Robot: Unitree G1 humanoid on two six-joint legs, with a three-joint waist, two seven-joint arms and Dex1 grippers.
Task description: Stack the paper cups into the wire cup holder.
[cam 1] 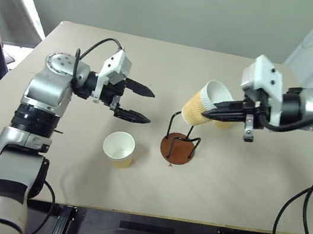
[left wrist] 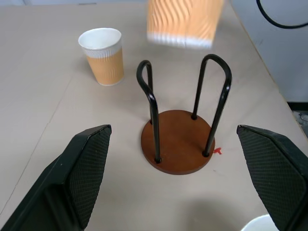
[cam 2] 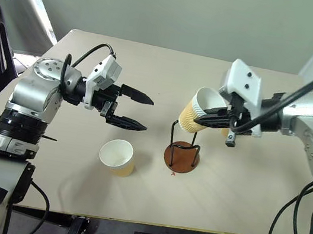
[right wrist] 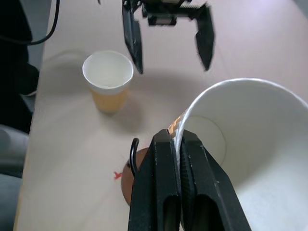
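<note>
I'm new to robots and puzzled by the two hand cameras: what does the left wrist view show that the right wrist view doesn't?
Left wrist view alone: the whole wire cup holder, standing empty, and the ribbed outside of the held cup above it.

Right wrist view alone: the right gripper shut on that cup's rim, its white inside, and the open left gripper beyond.

Both: a paper cup standing upright on the table, and the red mark beside the holder's base.

Cup [cam 1: 119, 148] left of holder [cam 1: 178, 147]
</note>
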